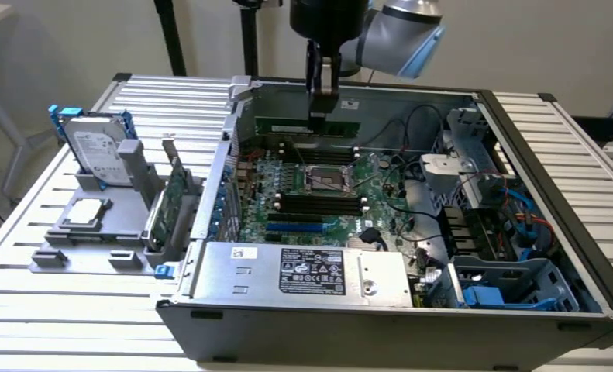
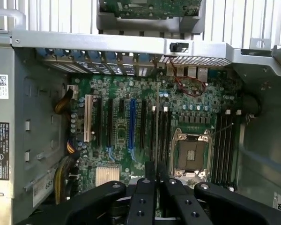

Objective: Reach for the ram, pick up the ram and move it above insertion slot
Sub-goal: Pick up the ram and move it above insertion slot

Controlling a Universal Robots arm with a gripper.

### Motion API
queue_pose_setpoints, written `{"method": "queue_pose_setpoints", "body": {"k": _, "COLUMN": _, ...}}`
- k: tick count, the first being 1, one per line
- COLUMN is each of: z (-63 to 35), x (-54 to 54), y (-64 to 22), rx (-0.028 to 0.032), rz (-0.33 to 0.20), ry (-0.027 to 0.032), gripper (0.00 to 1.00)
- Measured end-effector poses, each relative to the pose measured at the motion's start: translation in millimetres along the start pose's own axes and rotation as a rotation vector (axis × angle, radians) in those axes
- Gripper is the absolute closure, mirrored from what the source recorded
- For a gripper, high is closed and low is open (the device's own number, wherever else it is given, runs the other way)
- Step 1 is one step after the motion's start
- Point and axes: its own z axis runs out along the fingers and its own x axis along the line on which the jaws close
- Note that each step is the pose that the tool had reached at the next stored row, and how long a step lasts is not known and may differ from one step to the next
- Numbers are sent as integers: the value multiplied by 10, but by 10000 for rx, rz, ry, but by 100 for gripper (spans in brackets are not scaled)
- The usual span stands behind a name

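Note:
The ram (image 1: 285, 125) is a long thin green stick, held level inside the open computer case (image 1: 554, 232) near its back wall, above the motherboard (image 1: 317, 194). My gripper (image 1: 324, 115) comes down from above and is shut on the stick near its middle. In the wrist view the ram (image 2: 157, 122) appears edge-on as a thin line between my black fingers (image 2: 143, 187). It hangs over the black memory slots (image 2: 165, 136) next to the CPU socket (image 2: 191, 154). More memory slots (image 2: 225, 140) lie on the socket's other side.
Outside the case, at the exterior view's left, a grey fixture (image 1: 89, 225) holds a silver hard drive with blue rails (image 1: 98, 151) and a broad green expansion card (image 1: 172, 198). The power supply (image 1: 301, 271) sits at the case front, with cables and a drive cage (image 1: 492, 217) on the right.

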Motion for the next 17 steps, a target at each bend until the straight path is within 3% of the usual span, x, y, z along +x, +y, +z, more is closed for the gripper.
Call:
{"method": "queue_pose_setpoints", "body": {"k": 6, "z": 96, "x": -190, "y": -106, "rx": 0, "rz": 0, "ry": 12, "gripper": 87}}
{"method": "queue_pose_setpoints", "body": {"k": 11, "z": 108, "x": -316, "y": -131, "rx": -2, "rz": 3, "ry": 71, "gripper": 87}}
{"method": "queue_pose_setpoints", "body": {"k": 17, "z": 109, "x": -352, "y": -161, "rx": -2, "rz": 3, "ry": 79, "gripper": 87}}
